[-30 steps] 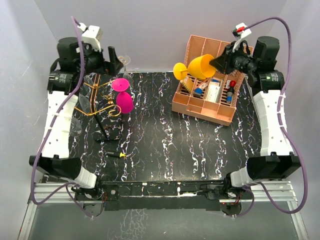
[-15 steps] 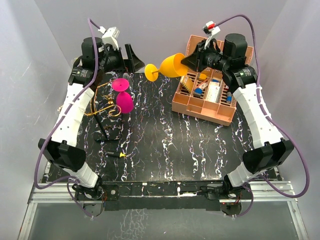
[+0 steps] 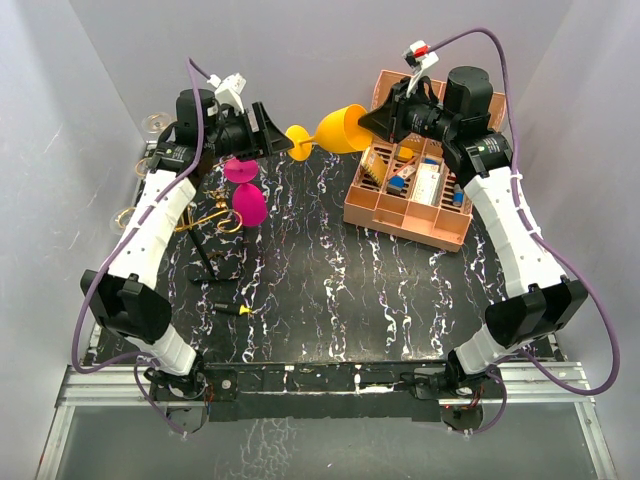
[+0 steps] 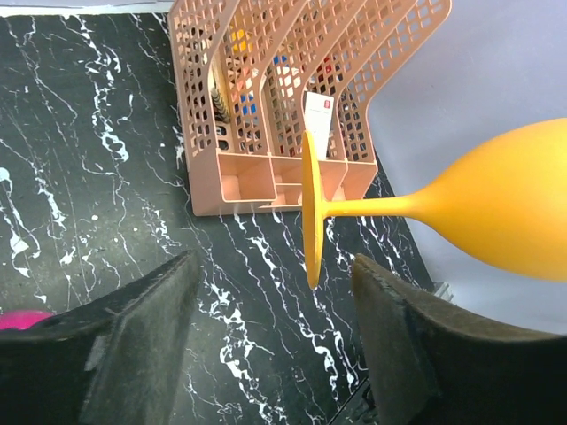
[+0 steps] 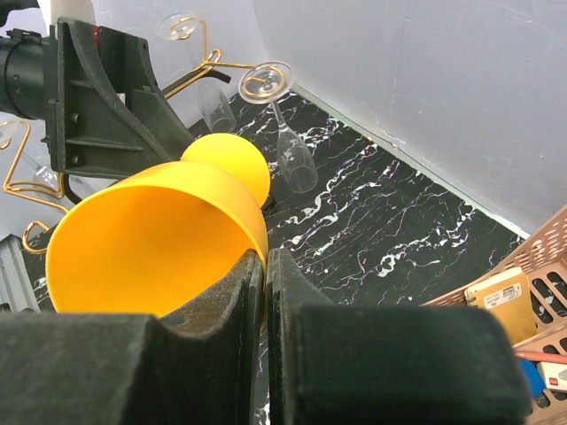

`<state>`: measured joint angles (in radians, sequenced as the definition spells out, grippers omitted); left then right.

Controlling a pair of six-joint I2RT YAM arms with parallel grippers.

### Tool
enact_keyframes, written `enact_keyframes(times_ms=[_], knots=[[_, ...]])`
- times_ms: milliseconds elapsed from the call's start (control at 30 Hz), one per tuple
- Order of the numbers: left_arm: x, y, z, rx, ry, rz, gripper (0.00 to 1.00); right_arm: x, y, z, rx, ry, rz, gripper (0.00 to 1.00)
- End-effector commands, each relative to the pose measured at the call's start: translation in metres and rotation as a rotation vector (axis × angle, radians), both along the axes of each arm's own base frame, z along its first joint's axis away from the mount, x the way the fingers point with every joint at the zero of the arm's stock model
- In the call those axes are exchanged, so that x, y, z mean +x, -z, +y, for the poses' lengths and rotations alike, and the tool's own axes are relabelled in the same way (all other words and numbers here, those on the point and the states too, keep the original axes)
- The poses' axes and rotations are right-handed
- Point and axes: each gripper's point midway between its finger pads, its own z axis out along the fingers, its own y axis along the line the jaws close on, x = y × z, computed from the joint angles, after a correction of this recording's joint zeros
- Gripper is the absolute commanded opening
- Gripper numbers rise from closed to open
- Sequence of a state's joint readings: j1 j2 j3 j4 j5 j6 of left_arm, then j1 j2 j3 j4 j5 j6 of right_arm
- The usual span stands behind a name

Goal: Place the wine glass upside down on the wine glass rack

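A yellow wine glass (image 3: 340,128) lies on its side in the air above the table's far edge. My right gripper (image 3: 378,120) is shut on the bowl's rim (image 5: 257,243). The glass's foot (image 4: 310,208) points at my left gripper (image 3: 272,140), which is open. In the left wrist view the foot stands edge-on just ahead of the two fingers (image 4: 151,336), touching neither. The gold wire wine glass rack (image 3: 212,216) stands at the left below the left arm, with a pink glass (image 3: 246,200) hanging upside down on it.
A salmon-pink organiser (image 3: 405,215) holding small items sits at the right rear. Clear glasses (image 5: 288,150) hang on the rack's far arms (image 5: 208,64). A small black and yellow object (image 3: 232,310) lies on the marble table (image 3: 350,290).
The right arm carried the yellow glass leftward, off the organiser. The left arm swung right to meet its foot, and its jaws have narrowed a little.
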<state>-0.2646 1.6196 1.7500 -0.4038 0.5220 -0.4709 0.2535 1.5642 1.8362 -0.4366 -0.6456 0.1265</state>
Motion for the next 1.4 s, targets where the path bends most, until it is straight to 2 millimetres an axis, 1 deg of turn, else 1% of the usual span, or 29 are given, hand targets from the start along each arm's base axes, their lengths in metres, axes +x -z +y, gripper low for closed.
enact_keyframes(times_ms=[0,133,233,533,767,867,967,1033,1067,1200,1233,1267,1367], knots=[[-0.022,-0.033,-0.006,-0.065,0.051,-0.064,0.61,-0.011,-0.036,-0.003,0.029,0.010,-0.122,0.08],[-0.023,-0.033,-0.009,-0.082,0.065,-0.053,0.48,-0.013,-0.038,-0.004,0.030,0.010,-0.128,0.08],[-0.024,-0.032,-0.011,-0.095,0.075,-0.045,0.42,-0.015,-0.038,-0.002,0.030,-0.003,-0.127,0.08],[-0.025,-0.030,-0.016,-0.129,0.099,-0.023,0.39,-0.016,-0.033,0.002,0.028,-0.027,-0.118,0.08],[-0.025,-0.028,-0.019,-0.142,0.112,-0.015,0.25,-0.017,-0.029,0.005,0.028,-0.041,-0.109,0.08],[-0.025,-0.028,-0.020,-0.148,0.119,-0.015,0.22,-0.018,-0.026,0.005,0.026,-0.050,-0.102,0.08],[-0.027,-0.027,-0.021,-0.154,0.125,-0.008,0.12,-0.019,-0.024,0.005,0.026,-0.050,-0.101,0.08],[-0.028,-0.028,-0.021,-0.155,0.125,-0.010,0.02,-0.020,-0.025,0.005,0.025,-0.047,-0.105,0.08],[-0.028,-0.028,-0.021,-0.153,0.124,-0.012,0.00,-0.020,-0.025,0.004,0.023,-0.044,-0.108,0.08],[-0.031,-0.031,-0.017,-0.138,0.112,-0.030,0.00,-0.020,-0.025,0.002,0.016,-0.036,-0.117,0.08],[-0.032,-0.031,-0.016,-0.131,0.109,-0.037,0.00,-0.021,-0.025,0.003,0.015,-0.042,-0.118,0.10],[-0.033,-0.034,-0.014,-0.123,0.105,-0.050,0.00,-0.022,-0.024,0.003,0.011,-0.045,-0.119,0.15],[-0.035,-0.042,-0.007,-0.094,0.090,-0.097,0.00,-0.025,-0.021,0.002,0.000,-0.049,-0.124,0.39]])
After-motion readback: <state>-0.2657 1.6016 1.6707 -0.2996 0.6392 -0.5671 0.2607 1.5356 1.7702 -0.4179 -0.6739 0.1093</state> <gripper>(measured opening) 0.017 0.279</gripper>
